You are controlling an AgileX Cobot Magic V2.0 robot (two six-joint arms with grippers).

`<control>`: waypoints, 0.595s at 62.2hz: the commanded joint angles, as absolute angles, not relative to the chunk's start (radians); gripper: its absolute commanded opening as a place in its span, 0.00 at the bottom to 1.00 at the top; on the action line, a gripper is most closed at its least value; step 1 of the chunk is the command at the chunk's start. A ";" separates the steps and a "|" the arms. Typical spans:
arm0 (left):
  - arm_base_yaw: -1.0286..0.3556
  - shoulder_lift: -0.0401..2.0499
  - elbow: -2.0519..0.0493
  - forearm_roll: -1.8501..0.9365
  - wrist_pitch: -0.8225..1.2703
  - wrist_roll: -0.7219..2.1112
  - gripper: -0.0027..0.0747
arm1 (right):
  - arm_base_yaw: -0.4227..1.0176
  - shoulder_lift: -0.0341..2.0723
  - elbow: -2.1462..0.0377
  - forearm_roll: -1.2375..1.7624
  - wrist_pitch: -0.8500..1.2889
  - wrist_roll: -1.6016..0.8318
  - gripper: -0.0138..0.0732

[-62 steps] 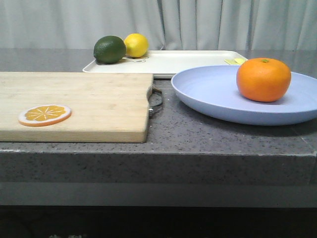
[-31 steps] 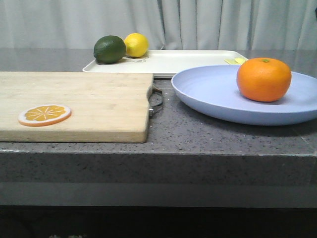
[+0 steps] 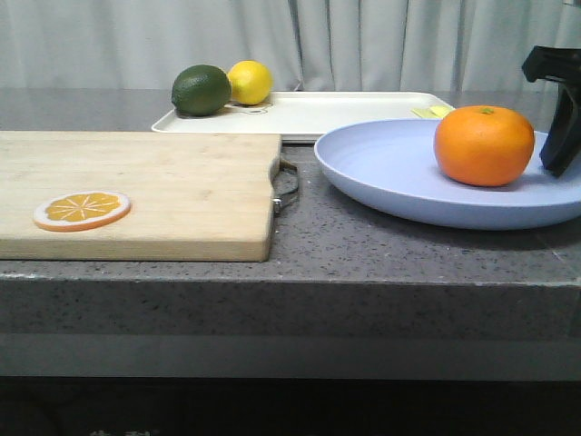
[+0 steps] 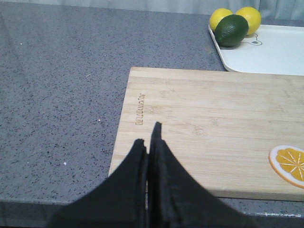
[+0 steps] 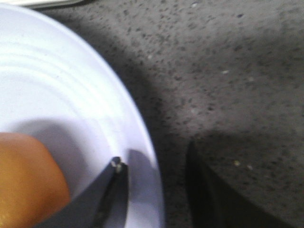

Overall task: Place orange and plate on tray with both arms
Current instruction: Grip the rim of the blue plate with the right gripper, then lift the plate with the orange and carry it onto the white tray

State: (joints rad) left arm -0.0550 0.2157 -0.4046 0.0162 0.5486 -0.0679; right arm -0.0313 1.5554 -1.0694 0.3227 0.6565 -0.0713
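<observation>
**Right gripper straddling plate rim; orange on plate, tray unloaded of task items**

The orange (image 3: 483,145) is seen resting on the plate (image 3: 399,173), toward the plate's right half in the front view. The plate is set on the grey stone countertop (image 3: 363,245), just in front of the tray (image 3: 327,113); from this low angle it cannot be told whether plate and tray touch. The tray is placed at the back of the counter, and a dark green lime (image 3: 201,90) and a yellow lemon (image 3: 250,82) are held at its left end, touching each other. A small yellow-green item (image 3: 432,112) is seen at the tray's right end, too small to identify.

The right gripper (image 3: 556,109) is seen at the right edge of the front view, just beside the orange. In the right wrist view its jaws are spread: one finger (image 5: 107,197) is set inside the plate near the orange, the other (image 5: 213,194) outside over the counter, with the plate rim between them. Contact with the rim cannot be told.

The left gripper (image 4: 150,142) is shown only in the left wrist view, jaws pressed together with nothing between them, above the near edge of the wooden cutting board (image 3: 145,191). An orange slice (image 3: 82,210) is lying flat on the board.
</observation>
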 commanded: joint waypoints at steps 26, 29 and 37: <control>-0.051 0.225 -0.429 0.009 0.462 -0.076 0.01 | -0.051 1.548 -1.261 0.413 0.812 -0.102 0.09; -0.051 0.225 -0.429 0.009 0.462 -0.076 0.01 | -0.057 1.548 -1.311 0.418 0.848 -0.102 0.09; -0.051 0.225 -0.429 0.009 0.462 -0.076 0.01 | -0.058 1.558 -1.423 0.432 0.915 -0.102 0.09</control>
